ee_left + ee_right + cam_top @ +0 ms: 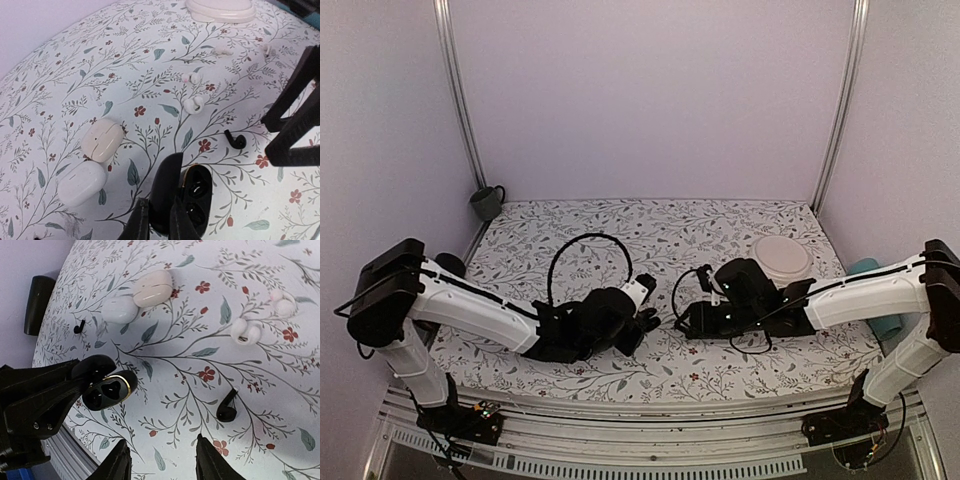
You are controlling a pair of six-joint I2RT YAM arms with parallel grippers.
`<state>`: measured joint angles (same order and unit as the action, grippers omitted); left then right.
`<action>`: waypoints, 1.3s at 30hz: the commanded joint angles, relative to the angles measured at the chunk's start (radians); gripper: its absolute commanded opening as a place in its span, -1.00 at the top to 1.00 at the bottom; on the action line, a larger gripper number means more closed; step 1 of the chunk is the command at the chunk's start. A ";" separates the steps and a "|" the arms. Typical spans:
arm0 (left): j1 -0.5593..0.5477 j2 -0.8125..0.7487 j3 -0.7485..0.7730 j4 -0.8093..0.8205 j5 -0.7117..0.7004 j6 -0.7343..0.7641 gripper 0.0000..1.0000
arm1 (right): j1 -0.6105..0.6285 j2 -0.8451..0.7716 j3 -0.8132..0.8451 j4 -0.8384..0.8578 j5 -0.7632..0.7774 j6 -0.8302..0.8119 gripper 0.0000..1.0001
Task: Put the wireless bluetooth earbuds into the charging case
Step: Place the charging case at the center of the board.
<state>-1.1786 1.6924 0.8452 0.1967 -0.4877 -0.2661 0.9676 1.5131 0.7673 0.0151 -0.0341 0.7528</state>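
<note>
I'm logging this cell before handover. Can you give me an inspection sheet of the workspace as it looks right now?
Surface: floral-print tablecloth, flat.
Job's things: charging case open; black earbud loose on the cloth beside it.
Clutter: white case, beige case, white earbuds, pink earbuds, white dish, black cylinder.
Grippers: left gripper shut on the charging case; right gripper open, empty, near the black earbud.
Cables: black cable arches up by the left gripper.
Surroundings: dark cup in the far left corner.

dish (220,12): chopped off by the top edge
charging case (197,192): near end covered by the left gripper (160,215), pretty much
</note>
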 commanded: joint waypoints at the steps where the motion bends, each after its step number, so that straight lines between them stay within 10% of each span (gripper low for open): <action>1: -0.026 0.034 0.023 0.013 -0.135 -0.030 1.00 | -0.023 0.010 -0.049 0.046 0.008 0.112 0.13; 39: -0.012 0.079 0.012 0.055 0.060 -0.006 1.00 | 0.008 0.176 0.077 -0.130 0.145 0.032 0.17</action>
<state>-1.2022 1.7733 0.8555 0.2470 -0.4553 -0.2768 0.9592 1.6714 0.8074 -0.0864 0.0944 0.7998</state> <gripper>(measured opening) 0.110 0.414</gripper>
